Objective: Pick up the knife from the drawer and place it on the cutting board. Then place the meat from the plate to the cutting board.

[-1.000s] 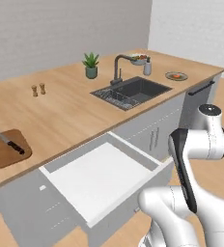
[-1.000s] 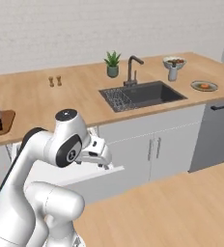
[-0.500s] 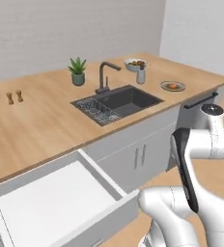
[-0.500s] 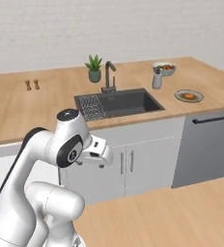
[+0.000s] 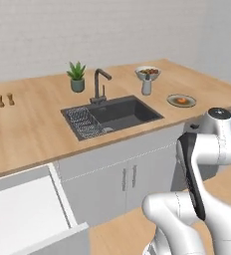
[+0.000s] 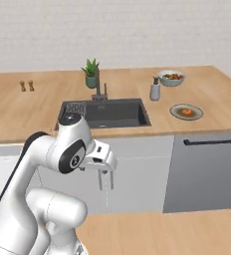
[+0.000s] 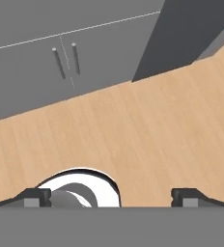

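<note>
A home kitchen is shown. A long wooden bench point(image 5: 33, 129) is set against a pale brick wall point(image 5: 87, 30), with a dark sink point(image 5: 112, 115) and tap point(image 5: 98, 82) let into its middle. Behind the sink a potted plant point(image 5: 77, 75) is stood; near the back right corner a fruit bowl point(image 5: 148, 73) is kept, and a plate point(image 5: 181, 100) is laid by the front edge. White cabinet doors point(image 6: 137, 169), an open drawer point(image 5: 23, 214), a dishwasher front point(image 6: 207, 169) and a wood-plank floor point(image 7: 133, 140) are fitted below.
</note>
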